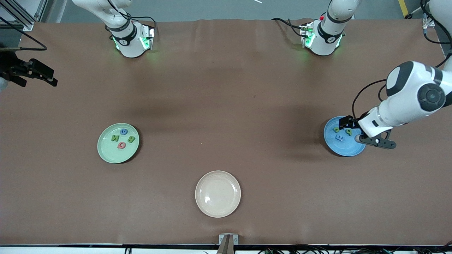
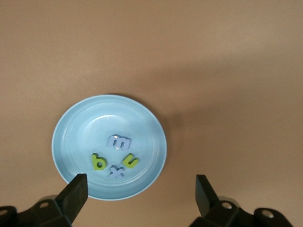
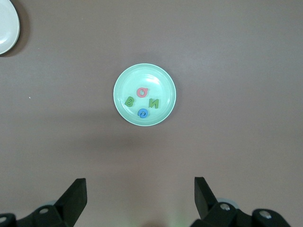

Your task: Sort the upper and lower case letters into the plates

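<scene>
- Over the blue plate [image 2: 71,123], the left gripper [image 2: 142,187] hangs with its jaws wide apart and nothing between them.
- Under those jaws lie 4 lower-case letters, clustered but not touching: a pale m [image 2: 118,141], a green b [image 2: 98,162], a green u [image 2: 130,161] and a pale x [image 2: 116,171].
- Over bare table [image 1: 226,106] at the right arm's end, the right gripper [image 3: 139,189] waits, jaws likewise apart and empty.
- The mint green plate [image 3: 168,85] sits well apart from it, holding 4 capitals: a red G [image 3: 142,91], a green B [image 3: 129,100], a green N [image 3: 154,102] and a blue letter [image 3: 143,113] too small to read.
- Between the 2 plates, and nearer the front camera, the cream plate [image 1: 226,201] is empty.
- With 8 letters plated and none loose on the table, the sort looks complete; the step in hand is probably the left arm's retreat.
- Done well, that means rising straight up before swinging away, jaws left apart, so no finger clips the rim or drags the light foam pieces.
</scene>
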{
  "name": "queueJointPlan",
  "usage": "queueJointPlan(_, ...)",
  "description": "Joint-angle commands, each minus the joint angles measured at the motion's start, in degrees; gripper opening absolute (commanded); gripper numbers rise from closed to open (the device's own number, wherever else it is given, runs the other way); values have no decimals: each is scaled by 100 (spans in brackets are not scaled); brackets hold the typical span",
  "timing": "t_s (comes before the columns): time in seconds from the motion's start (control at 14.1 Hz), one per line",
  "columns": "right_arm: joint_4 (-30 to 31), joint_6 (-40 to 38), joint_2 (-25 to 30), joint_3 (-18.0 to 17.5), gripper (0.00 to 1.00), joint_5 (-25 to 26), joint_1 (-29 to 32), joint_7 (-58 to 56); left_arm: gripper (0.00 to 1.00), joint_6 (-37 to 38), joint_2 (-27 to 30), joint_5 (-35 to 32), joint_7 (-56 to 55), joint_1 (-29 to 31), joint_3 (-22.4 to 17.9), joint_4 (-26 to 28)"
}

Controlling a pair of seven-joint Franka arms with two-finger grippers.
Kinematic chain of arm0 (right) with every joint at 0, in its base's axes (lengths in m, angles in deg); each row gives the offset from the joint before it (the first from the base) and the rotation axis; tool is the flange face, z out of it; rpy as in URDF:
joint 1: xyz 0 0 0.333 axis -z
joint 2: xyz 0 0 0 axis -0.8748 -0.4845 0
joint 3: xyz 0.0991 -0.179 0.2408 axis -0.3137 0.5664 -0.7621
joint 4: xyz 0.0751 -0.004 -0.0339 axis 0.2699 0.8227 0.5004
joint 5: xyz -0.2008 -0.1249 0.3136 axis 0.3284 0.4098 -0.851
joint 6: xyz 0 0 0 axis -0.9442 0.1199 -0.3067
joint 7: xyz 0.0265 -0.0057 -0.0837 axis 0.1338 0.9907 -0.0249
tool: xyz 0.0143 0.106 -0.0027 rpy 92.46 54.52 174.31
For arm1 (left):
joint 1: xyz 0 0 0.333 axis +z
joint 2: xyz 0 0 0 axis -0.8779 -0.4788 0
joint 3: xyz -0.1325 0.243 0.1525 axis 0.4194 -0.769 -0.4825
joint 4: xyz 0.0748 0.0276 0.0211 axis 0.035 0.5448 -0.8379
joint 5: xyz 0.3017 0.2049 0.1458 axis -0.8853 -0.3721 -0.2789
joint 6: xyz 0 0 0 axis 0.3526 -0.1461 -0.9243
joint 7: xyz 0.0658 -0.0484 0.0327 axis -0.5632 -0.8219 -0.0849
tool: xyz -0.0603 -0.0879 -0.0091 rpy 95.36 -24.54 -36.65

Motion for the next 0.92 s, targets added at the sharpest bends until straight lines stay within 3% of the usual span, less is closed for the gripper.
queueJointPlan(0.0,-69,-96,-27,-1,100,-7,12,51,100,159,798,586,353,-28,-75,-138)
queueJointPlan(0.35,19,-70,8,8,100,-16,12,42,100,615,1889,1701,959,-10,-610,-524)
queueJointPlan(0.5,124,26,17,8,100,-16,12,42,100,1089,2022,2072,908,-1,-664,-875)
queueJointPlan(0.71,256,132,61,8,100,-16,12,24,100,2038,1996,2064,820,-10,-664,-1789)
queueJointPlan(0.85,256,132,61,8,100,-16,4,24,100,2233,1987,2047,732,-1,-673,-2045)
